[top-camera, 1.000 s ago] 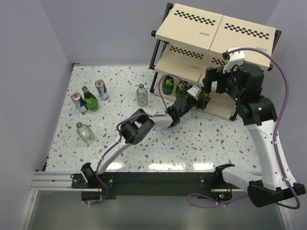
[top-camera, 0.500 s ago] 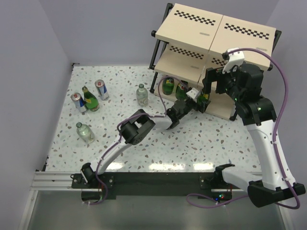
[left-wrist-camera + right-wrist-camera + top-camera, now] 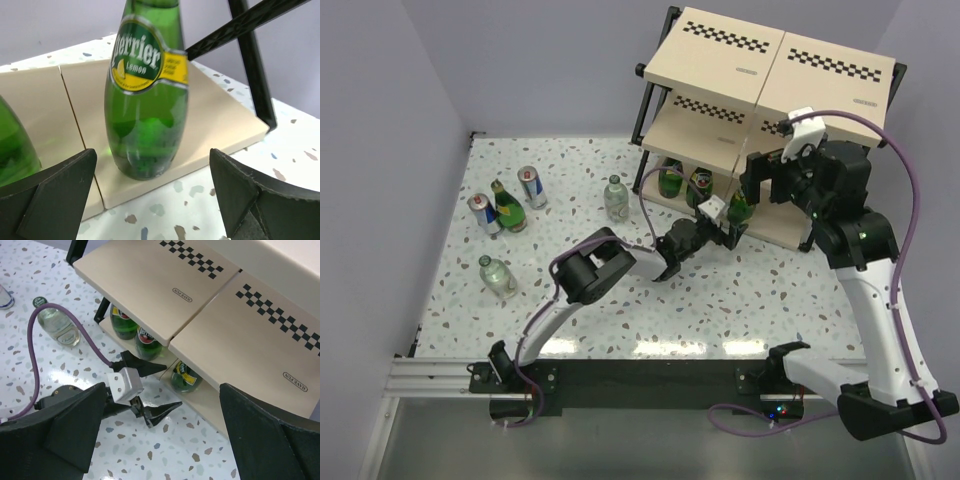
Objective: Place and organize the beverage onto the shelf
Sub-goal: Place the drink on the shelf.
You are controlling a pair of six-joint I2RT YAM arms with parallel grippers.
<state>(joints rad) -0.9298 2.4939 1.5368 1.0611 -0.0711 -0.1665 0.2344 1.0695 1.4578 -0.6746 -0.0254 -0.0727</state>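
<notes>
Three green bottles stand on the lowest board of the shelf. In the left wrist view the nearest green bottle stands upright near the board's edge. My left gripper is open just in front of it, not touching it. My right gripper hangs open above the shelf's middle board, holding nothing. On the table at the left stand a fourth green bottle, two cans and two clear bottles.
A black frame tube of the shelf runs just right of the nearest bottle. The left arm's purple cable loops over the speckled table. Grey walls close in the left and back sides.
My left gripper opened, let go of the green bottle on the lowest board and drew back a little toward the table. The right arm shifted only slightly.
</notes>
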